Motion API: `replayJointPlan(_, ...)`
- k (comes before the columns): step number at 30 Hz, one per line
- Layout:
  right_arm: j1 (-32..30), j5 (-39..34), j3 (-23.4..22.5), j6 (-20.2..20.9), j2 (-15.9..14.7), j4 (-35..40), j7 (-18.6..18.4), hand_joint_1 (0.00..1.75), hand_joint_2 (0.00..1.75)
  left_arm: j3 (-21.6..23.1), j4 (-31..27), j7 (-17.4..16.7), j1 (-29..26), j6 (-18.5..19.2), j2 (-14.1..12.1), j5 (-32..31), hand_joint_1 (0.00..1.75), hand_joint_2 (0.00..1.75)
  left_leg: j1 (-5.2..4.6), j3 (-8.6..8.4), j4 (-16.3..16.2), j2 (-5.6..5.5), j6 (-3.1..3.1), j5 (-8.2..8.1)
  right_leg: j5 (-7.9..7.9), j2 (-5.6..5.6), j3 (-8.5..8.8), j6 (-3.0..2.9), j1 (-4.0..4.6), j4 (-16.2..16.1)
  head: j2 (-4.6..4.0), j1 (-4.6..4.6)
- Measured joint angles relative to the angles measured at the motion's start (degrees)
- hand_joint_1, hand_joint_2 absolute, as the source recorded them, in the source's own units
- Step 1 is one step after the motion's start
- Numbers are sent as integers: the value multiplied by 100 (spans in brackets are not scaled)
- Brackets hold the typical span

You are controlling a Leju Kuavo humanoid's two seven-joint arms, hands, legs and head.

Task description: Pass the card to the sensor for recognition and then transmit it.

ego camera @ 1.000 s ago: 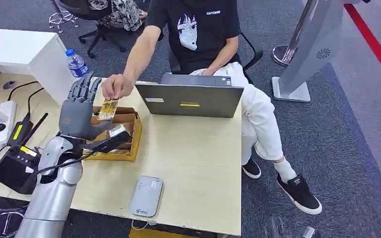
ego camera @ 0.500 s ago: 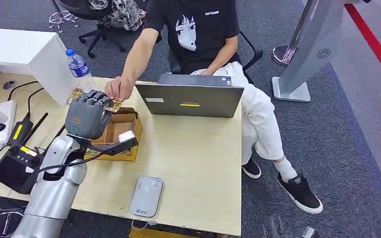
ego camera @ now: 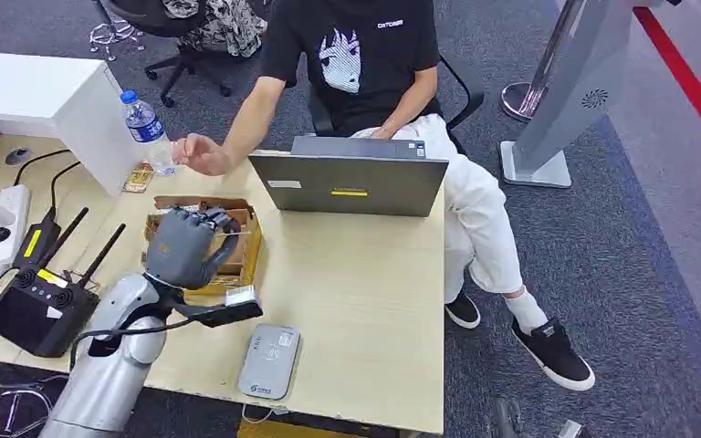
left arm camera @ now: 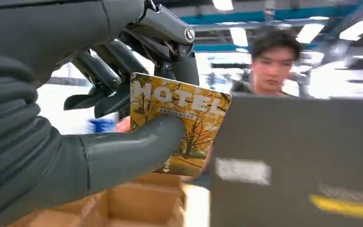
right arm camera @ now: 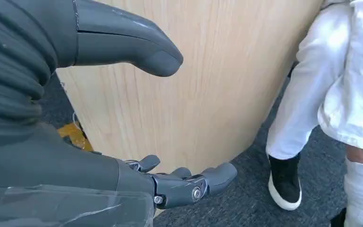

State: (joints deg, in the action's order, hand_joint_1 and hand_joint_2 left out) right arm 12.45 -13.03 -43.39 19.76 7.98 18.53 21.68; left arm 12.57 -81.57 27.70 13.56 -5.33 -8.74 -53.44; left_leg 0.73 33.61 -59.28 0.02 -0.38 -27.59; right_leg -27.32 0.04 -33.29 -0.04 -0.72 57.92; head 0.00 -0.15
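My left hand (ego camera: 187,246) hovers over the cardboard box (ego camera: 242,251), fingers curled. The left wrist view shows it pinching a yellow card (left arm camera: 179,125) printed "MOTEL" with autumn trees, between the thumb (left arm camera: 137,151) and the fingers (left arm camera: 170,45). The grey card sensor (ego camera: 270,360) lies flat near the table's front edge, a little right of and nearer than my left hand. My right hand (right arm camera: 123,118) hangs open beside the table's front right corner, holding nothing.
A person sits behind an open laptop (ego camera: 347,182), their empty hand (ego camera: 196,153) raised near a water bottle (ego camera: 146,123). Another card (ego camera: 139,178) lies by the bottle. A black radio unit (ego camera: 32,306) and a power strip (ego camera: 9,214) sit at the left.
The person held the card to my raised left hand, which closed on it. That hand then came down and nearer, over the box. The person's hand let go and drew back.
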Motion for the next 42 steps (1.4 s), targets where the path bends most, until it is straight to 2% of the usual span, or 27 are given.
replayJointPlan(4,0,-52,-2,7,0,0,0,0,175,476,-120,2,-264,-37,-52,96,175,175,0,2,0,0,0,0,0,-1,0,0,0,0,0,2)
replayJointPlan(13,-1,-52,-7,7,0,0,0,0,175,734,-201,-5,-337,-48,-168,148,175,175,1,0,0,0,-1,1,0,-1,0,0,1,2,0,0)
replayJointPlan(16,0,-70,-9,7,0,0,4,0,175,802,-212,59,-343,59,-186,289,175,175,1,0,0,0,-1,1,0,-1,0,0,0,1,0,2)
replayJointPlan(21,1,-142,-13,-2,0,0,4,0,175,1224,-207,122,-452,173,-216,374,175,175,0,2,0,-1,0,0,0,-2,-1,0,0,-1,0,0)
replayJointPlan(26,24,-138,-15,-44,0,0,-2,0,175,1700,16,35,-437,135,-210,409,175,175,-2,2,0,0,2,-1,0,-2,-1,1,-1,-2,0,2)
replayJointPlan(28,32,-131,-15,-50,0,0,-9,0,175,1776,163,-13,-432,161,-221,441,175,175,-2,1,0,0,1,-1,0,-2,0,0,-1,-1,0,0)
replayJointPlan(34,56,-57,-15,-59,-2,0,-41,0,175,1971,549,-61,-403,321,-467,586,175,175,2,0,1,0,-1,1,0,-1,-2,-1,0,2,0,0)
replayJointPlan(42,83,-57,-15,-57,-2,-7,-46,0,175,2148,680,-59,-325,417,-671,691,175,175,0,1,1,1,0,0,0,0,-2,0,0,1,0,0)
